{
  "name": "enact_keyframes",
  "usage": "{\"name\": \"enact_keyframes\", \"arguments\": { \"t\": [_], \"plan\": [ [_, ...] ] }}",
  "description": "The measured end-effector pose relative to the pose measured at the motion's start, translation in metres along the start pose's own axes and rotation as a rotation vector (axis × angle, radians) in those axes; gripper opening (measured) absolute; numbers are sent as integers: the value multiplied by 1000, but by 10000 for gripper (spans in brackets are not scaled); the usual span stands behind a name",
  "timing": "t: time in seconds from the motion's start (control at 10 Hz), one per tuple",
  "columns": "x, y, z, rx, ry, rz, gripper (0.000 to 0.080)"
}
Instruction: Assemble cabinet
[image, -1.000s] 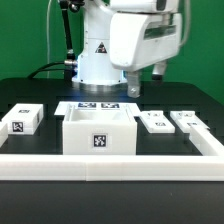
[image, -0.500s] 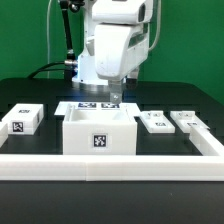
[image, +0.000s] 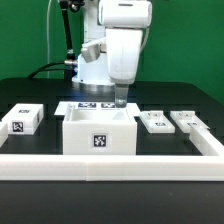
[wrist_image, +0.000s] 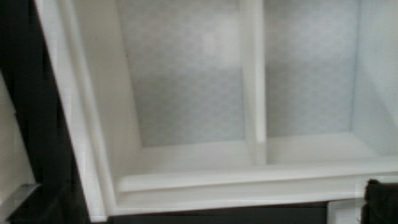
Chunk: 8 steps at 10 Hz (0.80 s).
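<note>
Cabinet: white plastic box-like body (image: 99, 140), upright, open-topped, mid black table (image: 30, 95).
My gripper (image: 120, 99): poised above its right end; jaws fully open, seemingly nothing held.

White boxy arm (image: 122, 45) (black cable (image: 66, 38) behind) with a small silver-grey tool (image: 120, 98).

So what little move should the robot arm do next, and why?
Probably lower the gripper a little, straight down toward the right end of the cabinet body. It hangs just above that end, and the wrist view looks right into the open body, so taking hold of that end seems the likely next step.
</note>
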<state>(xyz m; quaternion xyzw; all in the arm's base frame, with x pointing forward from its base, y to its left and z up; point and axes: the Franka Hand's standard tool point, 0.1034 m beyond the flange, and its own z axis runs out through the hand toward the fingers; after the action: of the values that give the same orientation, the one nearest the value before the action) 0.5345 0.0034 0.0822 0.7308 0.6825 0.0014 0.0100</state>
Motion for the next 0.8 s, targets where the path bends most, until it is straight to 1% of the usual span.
{"name": "enact_keyframes", "arguments": {
  "t": [0.2, 0.3, 0.5, 0.6, 0.8],
  "plan": [
    [0, 0, 0, 0, 0, 4, 798],
    [0, -3, 1, 0, 0, 3, 798],
    [-1, -22, 10, 12, 2, -6, 798],
    [-3, -30, 14, 7, 5, -11, 798],
    [-8, -49, 23, 23, 6, -25, 798]
  ]
}}
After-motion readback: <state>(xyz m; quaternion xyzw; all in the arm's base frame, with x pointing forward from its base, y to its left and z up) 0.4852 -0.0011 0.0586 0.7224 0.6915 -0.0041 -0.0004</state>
